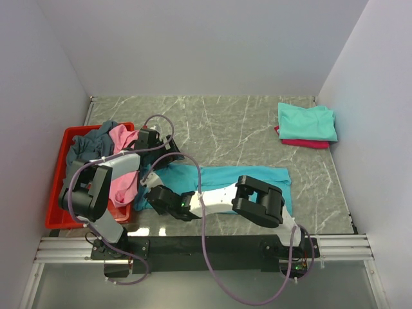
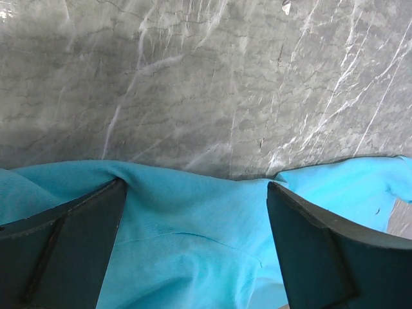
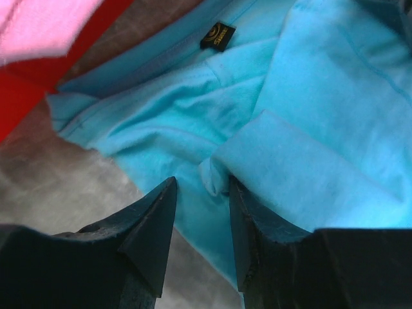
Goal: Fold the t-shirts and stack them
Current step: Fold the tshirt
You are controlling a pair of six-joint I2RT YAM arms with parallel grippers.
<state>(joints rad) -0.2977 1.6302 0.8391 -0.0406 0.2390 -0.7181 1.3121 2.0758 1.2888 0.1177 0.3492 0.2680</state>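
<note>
Turquoise shirt [image 1: 251,177] lies spread across the lower middle of the top view, its long axis running left to right. The neck end points left toward the red tray [image 1: 56,193], where a small black label [image 3: 217,36] shows inside the neckline. The cloth is soft, matte and rumpled, on a glossy grey marble-veined table [image 1: 225,129].

The left gripper [image 2: 196,187] stands wide, its dark wedge-shaped fingers [image 2: 64,251] set on the shirt's far edge. The right gripper [image 3: 203,182] is narrow, with a rolled fold of cloth between its tips; whether it pinches is unclear.

A pink shirt [image 1: 122,183] and a slate-grey shirt [image 1: 87,145] are heaped in the tray. At upper right, a folded mint-green shirt [image 1: 308,122] lies on a crimson shirt [image 1: 302,143].
</note>
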